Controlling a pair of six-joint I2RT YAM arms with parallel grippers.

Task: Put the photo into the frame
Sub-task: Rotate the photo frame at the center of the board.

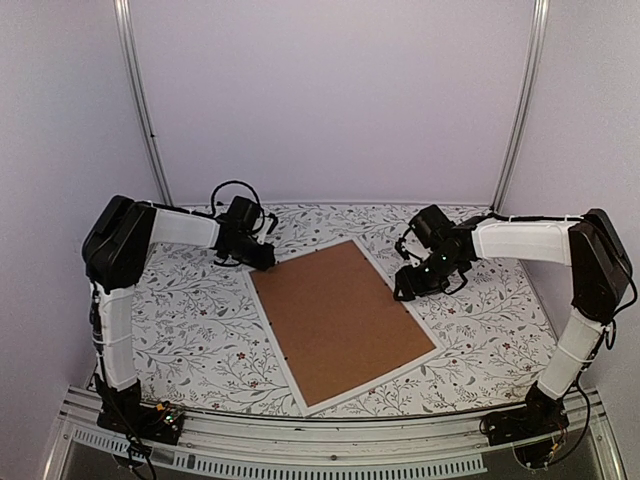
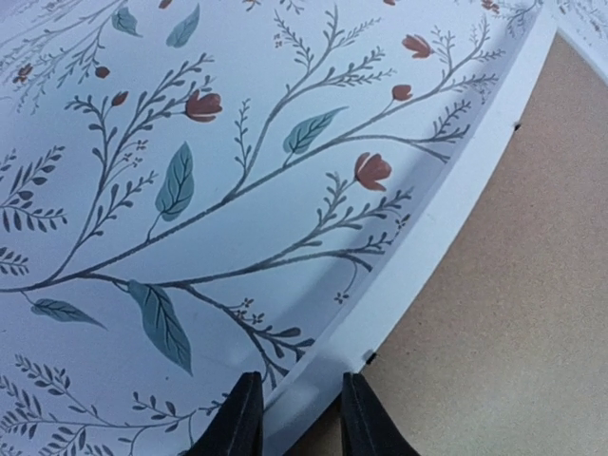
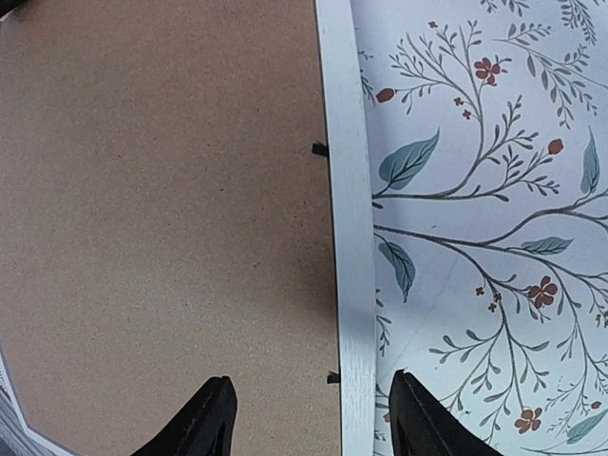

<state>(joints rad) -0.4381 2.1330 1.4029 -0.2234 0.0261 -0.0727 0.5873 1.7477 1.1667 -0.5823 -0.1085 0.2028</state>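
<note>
Brown backing (image 1: 340, 320) fills the white frame (image 3: 347, 237), which lies skewed at the centre of the floral table (image 1: 200, 330). At the frame's upper left corner the left gripper (image 2: 301, 394) narrowly straddles the rim; whether it pinches I cannot tell. At the right edge the right gripper (image 3: 312, 389) straddles the rim, spread wide.
</note>
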